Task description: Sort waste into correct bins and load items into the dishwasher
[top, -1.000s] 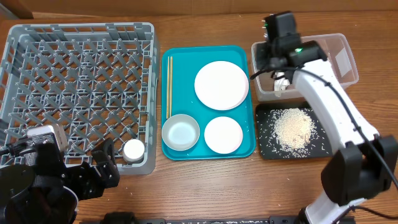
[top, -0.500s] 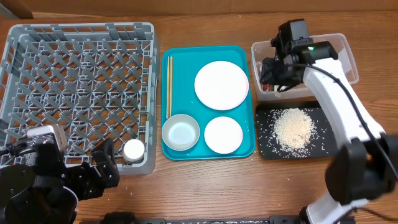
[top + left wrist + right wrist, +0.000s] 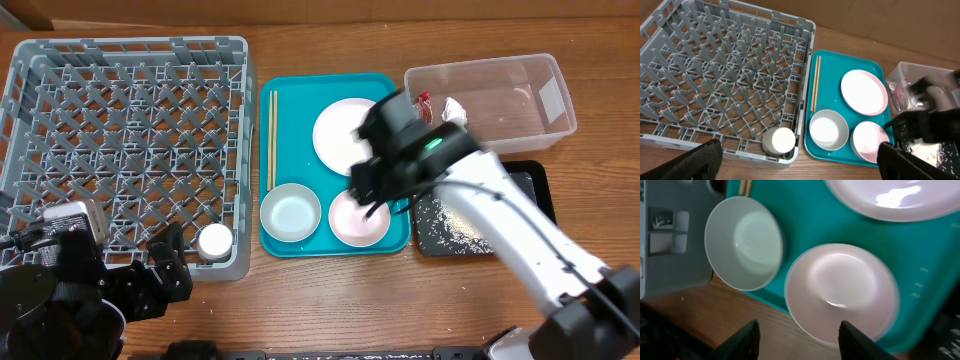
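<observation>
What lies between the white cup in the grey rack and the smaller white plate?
The pale bowl, on the teal tray, plus the rack's low wall; the left wrist view shows it.

Prob. a robotics lab bench: wood table (image 3: 330, 300), cardboard box (image 3: 25, 15) at back.

Swung right gripper (image 3: 362, 196) off the clear tub (image 3: 560, 100), down over smaller white plate (image 3: 360, 222). Parted its jaws. Left tissue (image 3: 455, 107) uncovered in the tub.
</observation>
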